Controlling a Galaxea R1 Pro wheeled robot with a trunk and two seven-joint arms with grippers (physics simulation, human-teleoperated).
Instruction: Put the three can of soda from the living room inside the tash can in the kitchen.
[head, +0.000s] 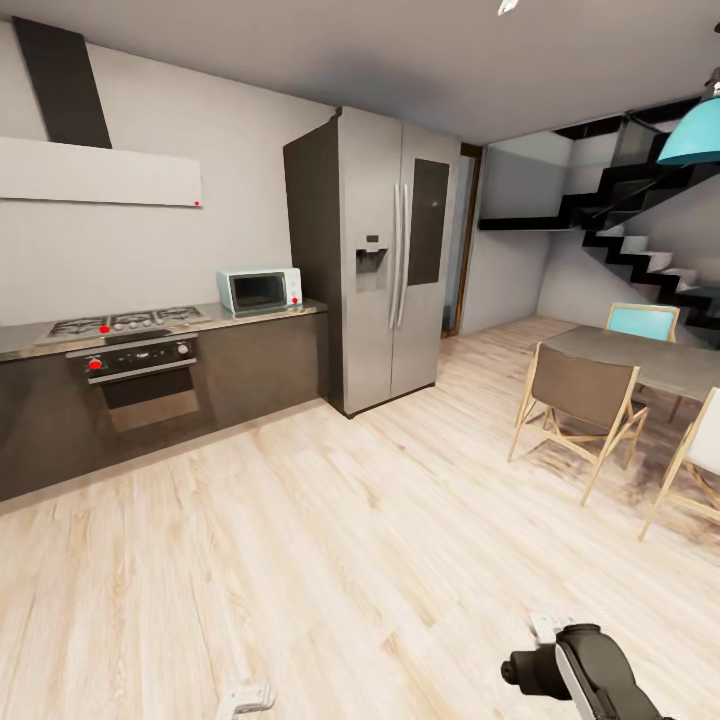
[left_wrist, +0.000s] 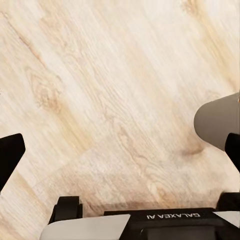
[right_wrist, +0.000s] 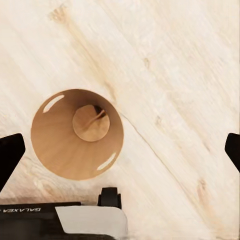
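A: We stand in the kitchen, facing the fridge, the oven and the microwave on the worktop. Where is the trash can?

B: The right wrist view looks straight down into the trash can. It stands upright on the wood floor, copper-brown inside, and we see its bare bottom, so it looks empty.

A: And the claws?

B: The right claw is spread wide, its dark fingertips at either edge of its view, nothing between them. The left claw is likewise spread over bare floor, holding nothing.

A: So no soda cans in hand, and none in sight here. What could go wrong?

B: We judge the trash can sits just beside our base. If we turn or roll off carelessly, the base could clip it and tip it over. The dining chairs to the right also crowd one side of the open floor.
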